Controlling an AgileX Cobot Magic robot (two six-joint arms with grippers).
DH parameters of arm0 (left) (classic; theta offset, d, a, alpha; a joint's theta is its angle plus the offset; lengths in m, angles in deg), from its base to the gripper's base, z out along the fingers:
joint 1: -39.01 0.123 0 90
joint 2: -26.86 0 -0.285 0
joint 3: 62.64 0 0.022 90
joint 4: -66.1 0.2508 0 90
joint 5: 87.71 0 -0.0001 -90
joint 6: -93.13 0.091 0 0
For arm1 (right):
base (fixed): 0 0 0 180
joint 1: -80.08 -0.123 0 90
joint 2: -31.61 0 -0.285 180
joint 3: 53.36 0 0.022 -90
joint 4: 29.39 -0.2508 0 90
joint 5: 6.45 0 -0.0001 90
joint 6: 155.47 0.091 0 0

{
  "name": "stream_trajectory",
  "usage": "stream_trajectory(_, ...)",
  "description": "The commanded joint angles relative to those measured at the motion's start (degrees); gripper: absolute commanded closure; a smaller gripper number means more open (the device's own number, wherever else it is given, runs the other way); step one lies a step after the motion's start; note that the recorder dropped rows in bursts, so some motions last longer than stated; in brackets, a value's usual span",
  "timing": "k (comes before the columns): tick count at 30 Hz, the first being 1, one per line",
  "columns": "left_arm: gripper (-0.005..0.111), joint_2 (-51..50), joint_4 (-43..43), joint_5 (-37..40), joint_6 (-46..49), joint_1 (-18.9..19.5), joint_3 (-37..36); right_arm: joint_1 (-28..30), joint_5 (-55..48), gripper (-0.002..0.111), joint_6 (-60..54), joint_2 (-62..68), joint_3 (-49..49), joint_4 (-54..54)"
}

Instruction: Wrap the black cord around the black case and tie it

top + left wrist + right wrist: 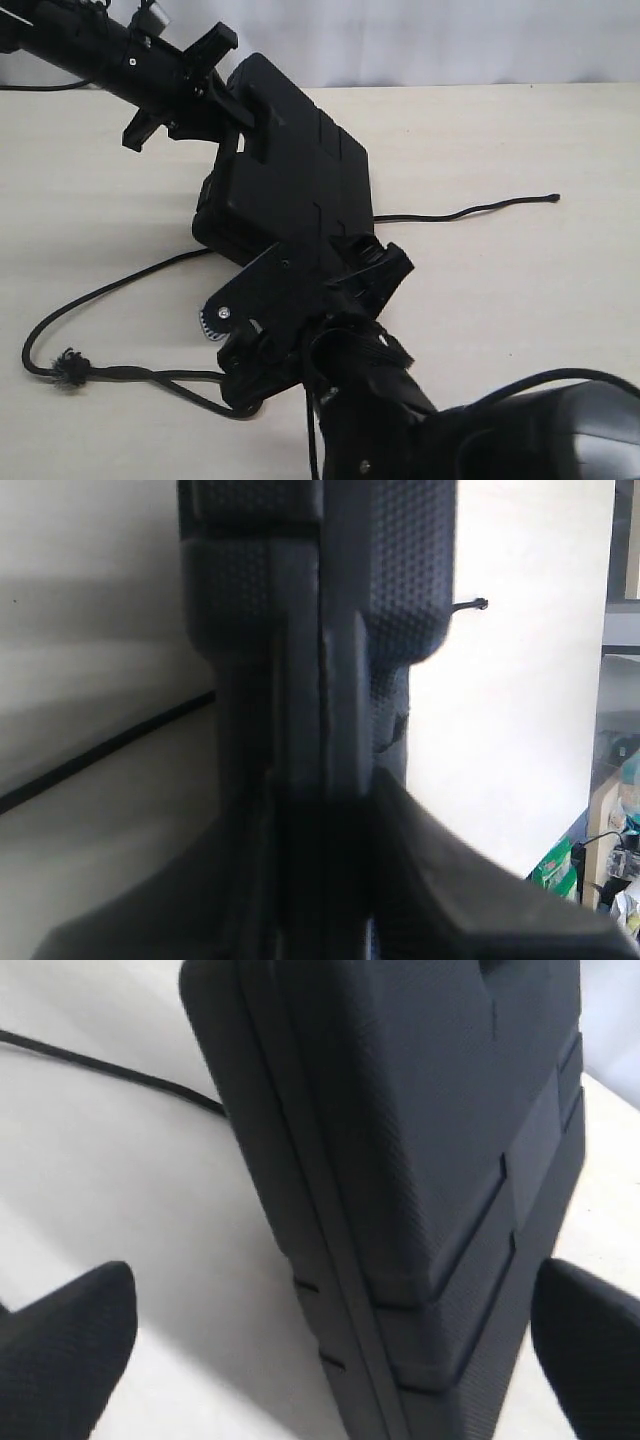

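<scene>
The black case (300, 170) stands tipped up on the table, tilted rather than flat. My left gripper (240, 110) is shut on its handle end; in the left wrist view the case (390, 580) runs edge-on between the fingers. My right gripper (320, 272) is open at the case's near end, and its fingertips (70, 1350) stand wide apart on either side of the case (400, 1110) without touching it. The black cord (110, 290) passes under the case. Its frayed knot (70, 368) lies at the left and its small knotted tip (553, 198) at the right.
The cord loops back from the frayed knot toward my right arm near the table's front edge (180, 385). A white wall (450, 40) closes the far side of the table. Shelf clutter (610, 860) shows past the table in the left wrist view.
</scene>
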Motion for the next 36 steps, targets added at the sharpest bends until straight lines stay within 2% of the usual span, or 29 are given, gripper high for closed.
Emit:
stream_trajectory(1, 0.107, 1.11, -3.98, -0.79, -0.80, 0.00, 0.78, -0.06, -7.34, -0.002, -0.03, 5.42, 1.42, 0.20)
stream_trajectory(10, 0.107, 1.11, -3.75, -1.06, -0.80, 0.00, 0.78, 0.05, -16.85, 0.000, -0.14, 16.09, 9.77, 0.20)
stream_trajectory(12, 0.107, 1.11, -3.75, -1.06, -0.80, 0.00, 0.78, 0.26, -18.07, 0.003, -1.70, 17.19, 11.34, 0.20)
stream_trajectory(15, 0.107, 1.11, -3.75, -1.06, -0.80, 0.00, 0.78, 2.41, -17.68, 0.013, -2.45, 18.55, 12.95, 0.20)
stream_trajectory(20, 0.107, 1.11, -3.63, -1.06, -0.02, 0.00, 0.78, 6.27, -18.25, 0.040, -2.45, 18.86, 13.77, 0.20)
stream_trajectory(22, 0.107, 1.11, -3.63, -1.16, 2.49, 0.00, 0.78, 6.62, -17.90, 0.058, -2.45, 18.86, 13.77, 0.20)
stream_trajectory(24, 0.107, 1.11, -3.63, -1.45, 6.28, 0.00, 0.78, 6.62, -17.75, 0.084, -2.20, 18.86, 13.77, 0.20)
stream_trajectory(26, 0.107, 1.11, -3.63, -1.59, 8.86, 0.00, 0.78, 6.62, -17.75, 0.104, -2.20, 18.86, 13.77, 0.20)
stream_trajectory(33, 0.107, 1.11, -3.63, -1.60, 15.35, 0.00, 0.78, 6.62, -17.75, 0.104, -2.02, 18.86, 13.77, 0.20)
stream_trajectory(36, 0.098, 1.11, -3.53, -1.47, 19.95, 0.00, 0.78, 6.62, -17.75, 0.104, 0.43, 18.86, 13.77, 0.20)
